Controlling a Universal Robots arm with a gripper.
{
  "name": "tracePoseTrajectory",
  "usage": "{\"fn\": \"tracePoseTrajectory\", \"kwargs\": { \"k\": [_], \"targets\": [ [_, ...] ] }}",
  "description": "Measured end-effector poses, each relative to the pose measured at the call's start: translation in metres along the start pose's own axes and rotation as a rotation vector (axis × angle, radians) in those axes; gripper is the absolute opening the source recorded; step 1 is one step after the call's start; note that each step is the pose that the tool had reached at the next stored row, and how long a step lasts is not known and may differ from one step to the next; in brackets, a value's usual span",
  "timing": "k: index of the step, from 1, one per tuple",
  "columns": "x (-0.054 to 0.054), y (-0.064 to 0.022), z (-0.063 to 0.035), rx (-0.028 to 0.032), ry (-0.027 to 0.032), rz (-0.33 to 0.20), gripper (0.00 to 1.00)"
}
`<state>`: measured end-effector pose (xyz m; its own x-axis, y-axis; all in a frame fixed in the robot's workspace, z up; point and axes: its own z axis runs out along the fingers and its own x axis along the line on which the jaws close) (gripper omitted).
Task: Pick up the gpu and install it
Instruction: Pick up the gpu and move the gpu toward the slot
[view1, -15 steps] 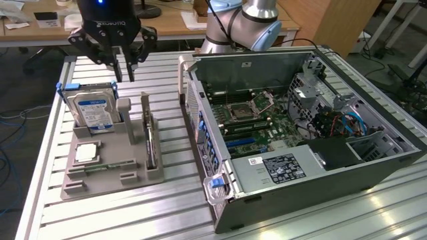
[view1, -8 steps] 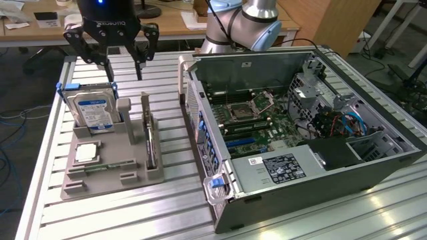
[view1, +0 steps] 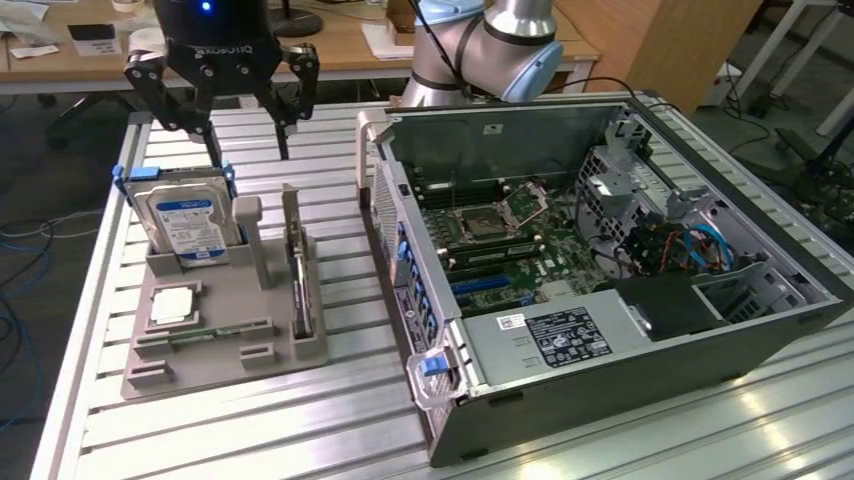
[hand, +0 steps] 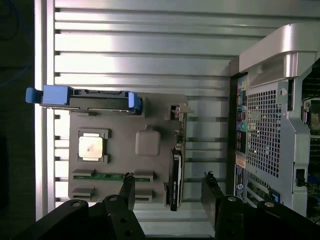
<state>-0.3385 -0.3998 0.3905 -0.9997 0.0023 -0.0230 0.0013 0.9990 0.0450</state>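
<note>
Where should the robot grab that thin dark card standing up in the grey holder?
Probably take the gpu by its top edge, coming straight down, one of the fingers on each flat face. It stands on edge in a slot of the grey holder, thin as a blade, so only its upper part is free.

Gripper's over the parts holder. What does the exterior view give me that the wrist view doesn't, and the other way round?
Exterior view: the inside of the open computer case, its motherboard, and the label on the hard drive. Wrist view: the case's perforated back panel, and a top-down look at the graphics card standing on edge in its slot, lined up between the open gripper's fingers, untouched. Both: the grey holder, hard drive, processor chip, memory stick, graphics card and open gripper.
</note>
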Motion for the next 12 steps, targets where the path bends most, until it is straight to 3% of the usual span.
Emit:
{"fn": "tracePoseTrajectory", "kwargs": {
  "k": [12],
  "targets": [
    [-0.002,-0.0034,0.0129,0.0,0.0011,0.0,0.65]
  ]
}}
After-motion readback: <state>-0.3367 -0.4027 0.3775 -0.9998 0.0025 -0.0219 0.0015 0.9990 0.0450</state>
